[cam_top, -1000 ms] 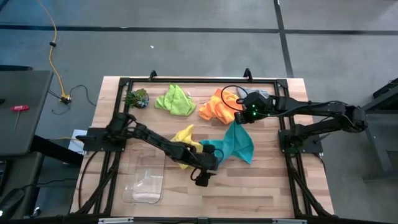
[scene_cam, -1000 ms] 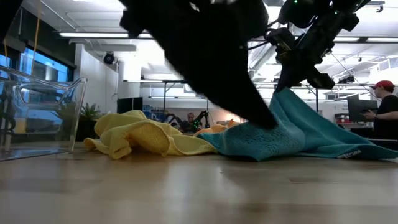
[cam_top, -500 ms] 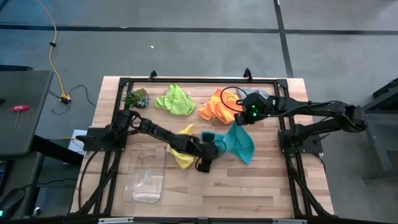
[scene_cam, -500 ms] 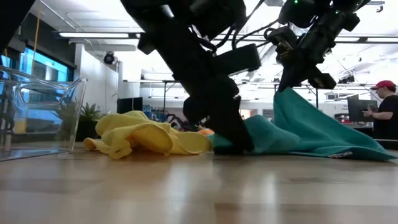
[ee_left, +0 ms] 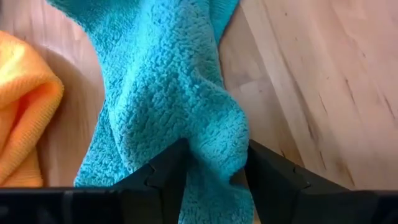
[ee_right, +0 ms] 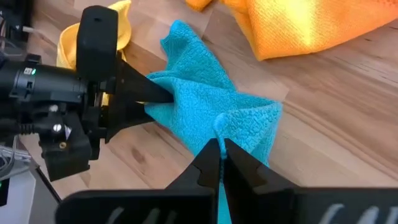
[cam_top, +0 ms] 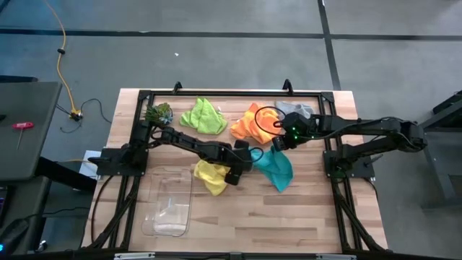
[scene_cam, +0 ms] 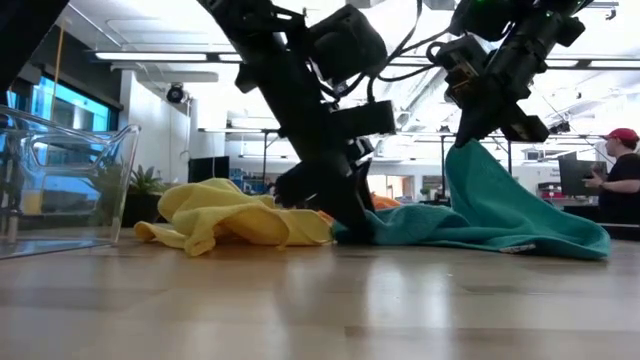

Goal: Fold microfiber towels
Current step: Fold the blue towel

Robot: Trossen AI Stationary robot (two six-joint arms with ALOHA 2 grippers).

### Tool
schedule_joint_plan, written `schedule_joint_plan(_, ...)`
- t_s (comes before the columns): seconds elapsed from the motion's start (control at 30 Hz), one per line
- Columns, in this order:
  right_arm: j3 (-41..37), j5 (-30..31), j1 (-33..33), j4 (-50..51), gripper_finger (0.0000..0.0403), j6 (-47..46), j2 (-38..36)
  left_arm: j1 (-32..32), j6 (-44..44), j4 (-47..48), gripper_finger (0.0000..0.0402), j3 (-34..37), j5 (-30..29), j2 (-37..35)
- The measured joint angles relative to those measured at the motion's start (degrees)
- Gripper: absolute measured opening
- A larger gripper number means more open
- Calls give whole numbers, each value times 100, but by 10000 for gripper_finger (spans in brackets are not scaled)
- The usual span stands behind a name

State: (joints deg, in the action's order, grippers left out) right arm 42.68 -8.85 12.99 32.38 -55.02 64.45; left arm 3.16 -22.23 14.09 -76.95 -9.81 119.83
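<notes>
Early in the job, by the look of it: none of the five towels lying flat or folded, all bunched on the tabletop [cam_top: 303,217]. Teal towel [cam_top: 276,166] in hand, near mid-tabletop, held up by the right gripper only. Left gripper [ee_left: 214,163] low at one end of it, fingers [ee_left: 165,171] part open around a thick ridge of the teal pile. Right gripper [ee_right: 221,149] at the far end, fingers narrow and pressed together on a pinch of the same cloth, lifting that corner off the wood; in the low view the teal towel hangs from it as a raised peak and slopes down to the tabletop.

Yellow towel [cam_top: 211,175] crumpled just beside the left gripper, nearest the clear bin [cam_top: 167,206], which looks empty. Orange towel [cam_top: 254,123] heaped towards the back, close to the right arm. Lime towel [cam_top: 203,115] rumpled farther along the back edge, near a small plant [cam_top: 158,113]. Grey towel [cam_top: 296,109] only partly visible behind the right arm.

Judged from this: teal one being drawn out ahead of its first fold, not yet spread. Left to do: flatten and fold the teal, then the same for yellow, orange, lime and grey. Nothing finished so far
</notes>
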Motion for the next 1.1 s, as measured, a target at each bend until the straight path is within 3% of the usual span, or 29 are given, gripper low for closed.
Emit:
schedule_joint_plan(0.37, 1, 133, 0, -21, 0, 3, 0, 41, -826, -76, 132, 0, -292, -402)
schedule_joint_plan(0.83, 2, -65, 0, 9, 0, 147, -2, 562, -1130, 126, 90, 2, -588, -945)
schedule_joint_plan(1.0, 0, -72, 0, 1, 0, 127, -2, 876, -942, 163, 91, 2, -591, -1148)
schedule_joint_plan(1.1, 2, -76, 0, -1, 0, 114, -2, 968, -310, 366, 91, 10, -312, -1239)
